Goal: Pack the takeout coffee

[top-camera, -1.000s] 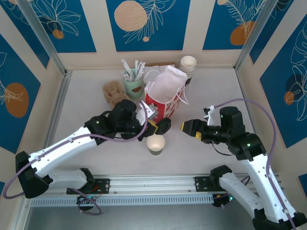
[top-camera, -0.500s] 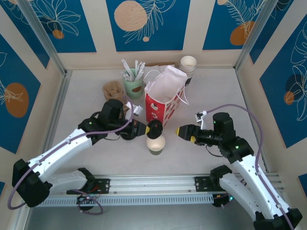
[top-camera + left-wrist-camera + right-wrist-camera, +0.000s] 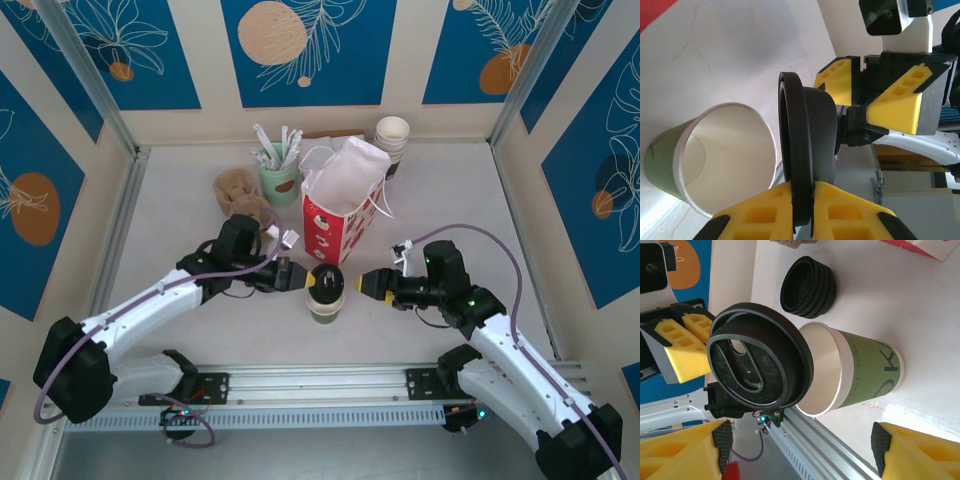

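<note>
Left gripper (image 3: 304, 280) clamped on black lid (image 3: 325, 283), lid on edge, top facing spread-jawed right gripper (image 3: 368, 284), green cup (image 3: 325, 306) just below fingertips, upright, long axis vertical, mouth up, uncapped

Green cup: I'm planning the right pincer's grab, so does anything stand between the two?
Partly. The black lid, pinched on edge by the left pincer, hangs at the mouth of the green cup, facing the right pincer. Below it, the cup's wall looks unobstructed.
</note>
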Controlling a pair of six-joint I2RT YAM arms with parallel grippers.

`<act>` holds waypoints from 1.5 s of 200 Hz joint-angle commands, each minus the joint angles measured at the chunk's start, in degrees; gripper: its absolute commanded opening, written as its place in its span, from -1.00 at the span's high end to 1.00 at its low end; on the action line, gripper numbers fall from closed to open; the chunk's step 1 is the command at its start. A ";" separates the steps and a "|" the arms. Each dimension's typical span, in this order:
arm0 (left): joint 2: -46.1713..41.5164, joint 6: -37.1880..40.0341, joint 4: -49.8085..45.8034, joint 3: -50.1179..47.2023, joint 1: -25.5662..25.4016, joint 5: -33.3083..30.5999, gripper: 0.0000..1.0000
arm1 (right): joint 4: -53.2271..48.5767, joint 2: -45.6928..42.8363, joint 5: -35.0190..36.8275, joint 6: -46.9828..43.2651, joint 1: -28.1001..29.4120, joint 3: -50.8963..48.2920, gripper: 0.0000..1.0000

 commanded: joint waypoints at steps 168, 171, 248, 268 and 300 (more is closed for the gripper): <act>5.26 0.20 -7.53 -0.15 0.82 -4.06 0.33 | 13.69 12.69 -0.13 0.26 6.38 -1.99 -0.53; 5.33 0.19 -7.42 -0.10 0.79 -4.02 0.33 | 13.85 12.87 -0.05 0.24 6.49 -2.01 -0.53; 5.84 0.20 -6.18 0.12 0.75 -3.31 0.35 | 14.87 15.09 1.11 -0.10 8.10 -0.71 -0.53; 5.67 0.01 -6.05 0.29 0.71 -3.31 0.28 | 14.33 15.08 1.27 -0.24 8.12 -0.46 -0.53; 4.95 0.25 -6.83 1.21 0.48 -3.36 0.14 | 13.01 15.00 2.59 -0.25 8.11 -0.42 -0.61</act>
